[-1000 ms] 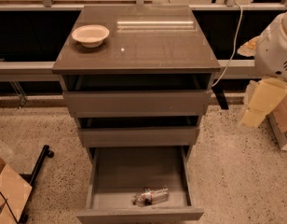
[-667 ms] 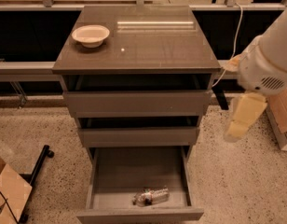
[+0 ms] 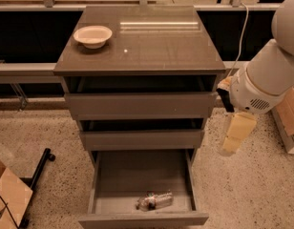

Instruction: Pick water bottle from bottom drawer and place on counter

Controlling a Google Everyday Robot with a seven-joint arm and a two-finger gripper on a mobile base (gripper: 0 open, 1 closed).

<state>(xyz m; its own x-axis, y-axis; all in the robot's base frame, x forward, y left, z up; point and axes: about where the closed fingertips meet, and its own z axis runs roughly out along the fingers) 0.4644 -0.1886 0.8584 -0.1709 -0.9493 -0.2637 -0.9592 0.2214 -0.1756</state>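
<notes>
The water bottle (image 3: 154, 200) lies on its side near the front of the open bottom drawer (image 3: 137, 173), a clear crinkled bottle. The counter (image 3: 156, 49) is the glossy grey-brown top of the cabinet, with a white bowl (image 3: 92, 35) at its back left. My gripper (image 3: 236, 133) hangs pointing down from the white arm (image 3: 266, 80), just right of the cabinet at the height of the middle drawer. It is well above and to the right of the bottle and holds nothing that I can see.
The two upper drawers (image 3: 140, 104) stand slightly pulled out. A cardboard box (image 3: 8, 194) and a black stand leg (image 3: 39, 168) are on the floor at the left. Another box (image 3: 289, 120) sits at the right edge. A cable (image 3: 241, 35) hangs behind the arm.
My arm has swung left and down, from the right edge toward the cabinet's right side. The bottle, bowl and drawers have not moved.
</notes>
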